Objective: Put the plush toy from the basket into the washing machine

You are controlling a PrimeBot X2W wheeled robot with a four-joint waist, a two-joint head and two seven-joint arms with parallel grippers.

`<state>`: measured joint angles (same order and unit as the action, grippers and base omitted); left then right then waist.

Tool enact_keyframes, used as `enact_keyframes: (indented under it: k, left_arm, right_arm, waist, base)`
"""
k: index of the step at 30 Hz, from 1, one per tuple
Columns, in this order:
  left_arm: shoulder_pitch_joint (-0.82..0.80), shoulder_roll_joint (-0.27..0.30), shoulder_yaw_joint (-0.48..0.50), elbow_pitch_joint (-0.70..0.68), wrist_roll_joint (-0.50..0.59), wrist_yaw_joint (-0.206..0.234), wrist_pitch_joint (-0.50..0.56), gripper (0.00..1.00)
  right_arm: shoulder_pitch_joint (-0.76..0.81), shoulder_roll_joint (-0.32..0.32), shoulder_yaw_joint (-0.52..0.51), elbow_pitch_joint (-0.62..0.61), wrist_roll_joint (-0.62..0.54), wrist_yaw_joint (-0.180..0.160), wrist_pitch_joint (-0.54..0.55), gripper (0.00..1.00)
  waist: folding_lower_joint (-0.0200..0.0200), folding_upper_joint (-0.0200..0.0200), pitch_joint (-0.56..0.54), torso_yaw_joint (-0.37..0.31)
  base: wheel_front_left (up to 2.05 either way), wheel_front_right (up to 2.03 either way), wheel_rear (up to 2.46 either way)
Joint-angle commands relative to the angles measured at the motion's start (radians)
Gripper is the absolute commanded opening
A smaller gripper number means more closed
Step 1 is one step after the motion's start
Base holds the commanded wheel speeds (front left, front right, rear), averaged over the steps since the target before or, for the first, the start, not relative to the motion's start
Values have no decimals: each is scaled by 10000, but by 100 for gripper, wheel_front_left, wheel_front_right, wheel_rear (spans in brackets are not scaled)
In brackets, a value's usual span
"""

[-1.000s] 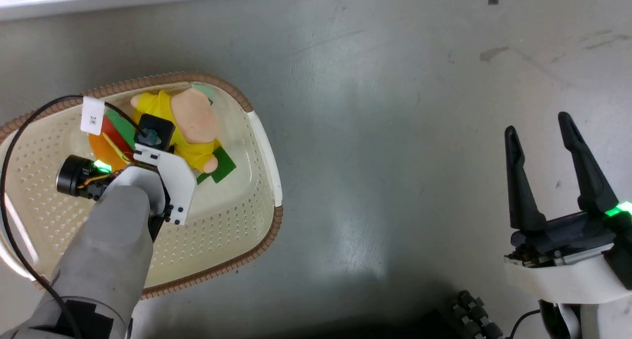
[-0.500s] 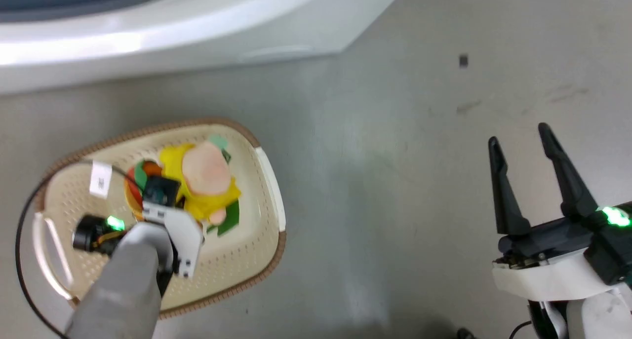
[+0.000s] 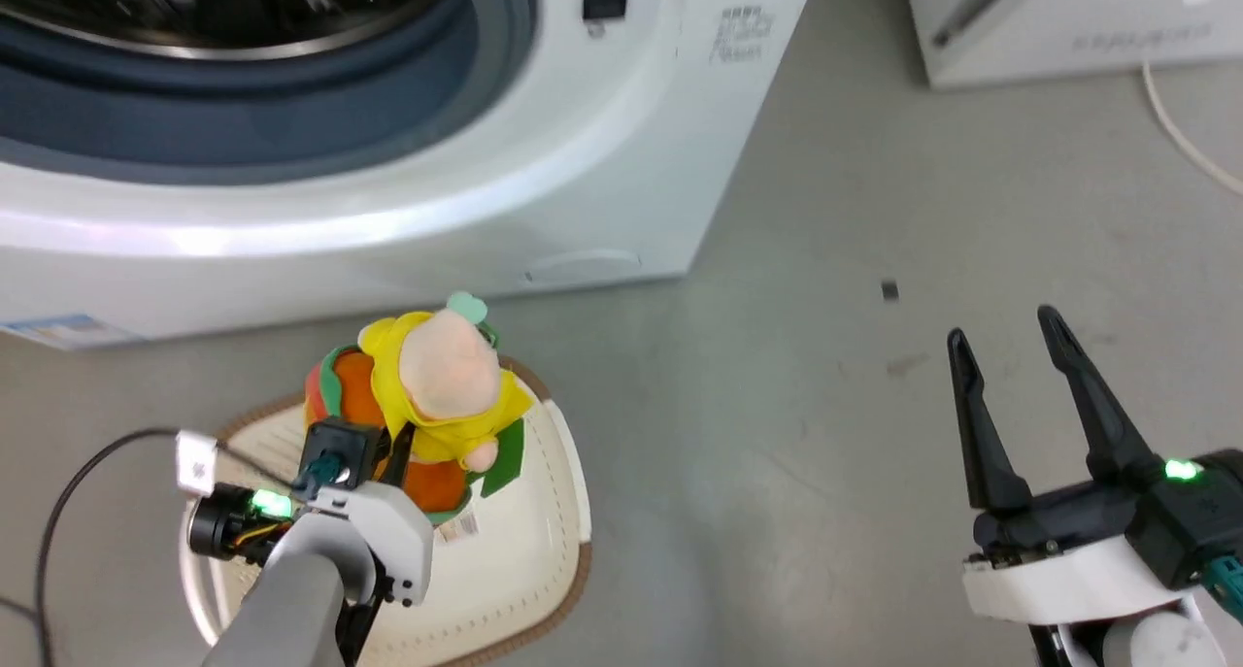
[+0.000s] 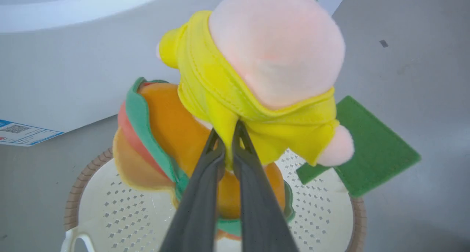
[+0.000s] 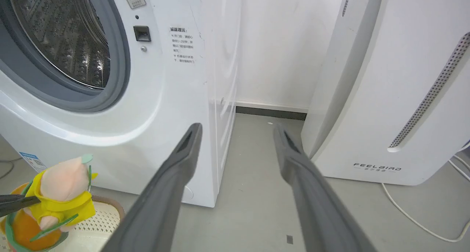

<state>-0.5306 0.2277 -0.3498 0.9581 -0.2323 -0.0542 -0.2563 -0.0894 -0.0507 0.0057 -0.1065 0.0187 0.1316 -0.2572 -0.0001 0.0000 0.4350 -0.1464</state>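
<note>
Where head view crops porthole, right wrist view shows washing machine (image 5: 172, 98) front with grey seal and steel drum, porthole open. It also shows white FEELBIRD appliance (image 5: 385, 98) beside it, narrow gap between. Grey floor (image 3: 825, 434) lies open right of basket (image 3: 581, 502), which sits just before washer. Plush toy (image 3: 437, 385) held over basket, head above rim. Left wrist view: left gripper (image 4: 226, 131) jaws pinched on toy's yellow top. Right gripper (image 3: 1002, 322) jaws spread, over bare floor, well apart from toy.
</note>
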Motion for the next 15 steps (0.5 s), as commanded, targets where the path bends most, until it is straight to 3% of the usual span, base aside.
enact_keyframes:
  k: [1,15]
  left_arm:
    - [243,84,83,-265,-38,81,-51,0]
    - [3312,-10,1309,-6365,370,761,-54,0]
  right_arm:
    - [102,5,-21,42,6,-9,-45,100]
    - [1088,5,-353,181,-19,-9,-45,100]
  waist:
    - [1,0,-508,194]
    - [1,0,-2132,615]
  base:
    - [0,0,0]
    - [0,0,0]
